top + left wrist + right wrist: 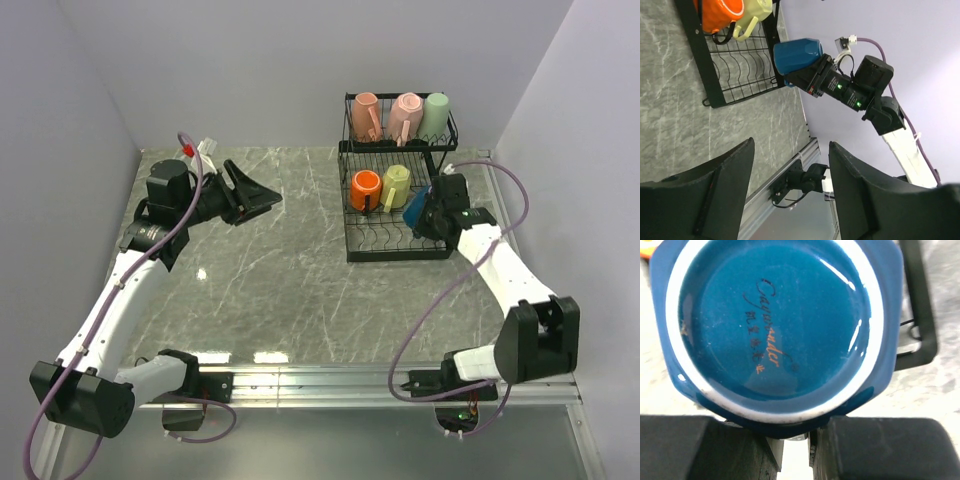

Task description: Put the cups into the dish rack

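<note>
Blue mug (416, 207) is clamped in my right gripper (428, 215), base toward my wrist, at the rack's (390, 250) lower right edge beside the yellow mug (396, 184); left gripper (262, 199) wide, well away.

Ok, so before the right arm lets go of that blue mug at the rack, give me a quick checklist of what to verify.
1. Right gripper hold on the blue mug: ok, fingers closed on it.
2. Room on the lower shelf of the dish rack: ok, bare wires show beside the pale yellow mug.
3. Blue mug clear of the pale yellow mug and the orange mug: ok, a gap shows in the left wrist view.
4. Blue mug seated on the shelf: cannot tell.
5. Left gripper out of the way: ok, open, well left of the rack.
</note>
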Controlling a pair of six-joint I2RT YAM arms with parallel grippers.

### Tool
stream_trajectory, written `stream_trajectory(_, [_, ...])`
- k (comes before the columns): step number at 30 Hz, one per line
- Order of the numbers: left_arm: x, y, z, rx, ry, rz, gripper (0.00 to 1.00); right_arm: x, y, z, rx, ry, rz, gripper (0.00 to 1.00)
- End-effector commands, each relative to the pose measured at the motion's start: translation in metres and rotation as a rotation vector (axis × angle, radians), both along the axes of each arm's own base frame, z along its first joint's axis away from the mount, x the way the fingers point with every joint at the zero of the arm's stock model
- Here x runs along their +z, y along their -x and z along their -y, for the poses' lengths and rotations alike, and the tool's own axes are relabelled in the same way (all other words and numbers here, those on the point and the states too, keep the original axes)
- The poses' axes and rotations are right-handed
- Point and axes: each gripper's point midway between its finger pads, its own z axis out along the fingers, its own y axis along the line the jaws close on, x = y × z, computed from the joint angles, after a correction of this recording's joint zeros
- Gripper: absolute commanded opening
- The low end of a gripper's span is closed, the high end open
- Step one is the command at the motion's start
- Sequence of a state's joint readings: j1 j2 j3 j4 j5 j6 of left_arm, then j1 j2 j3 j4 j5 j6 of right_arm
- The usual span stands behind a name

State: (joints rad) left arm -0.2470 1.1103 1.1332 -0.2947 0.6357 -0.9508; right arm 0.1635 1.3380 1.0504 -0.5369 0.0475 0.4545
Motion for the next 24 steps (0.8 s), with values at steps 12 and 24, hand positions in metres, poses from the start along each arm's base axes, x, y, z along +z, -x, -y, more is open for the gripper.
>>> stream_trajectory(12, [-0.021,0.009,-0.011,0.047,-0.052,-0.003,0.67,-0.001,-0.083,0.028,-0.15,0.148,0.04,0.0])
stream_trajectory(24, [-0.028,0.004,-0.013,0.06,-0.074,-0.017,0.65,-0.033,-0.11,0.032,-0.18,0.172,-0.008,0.0])
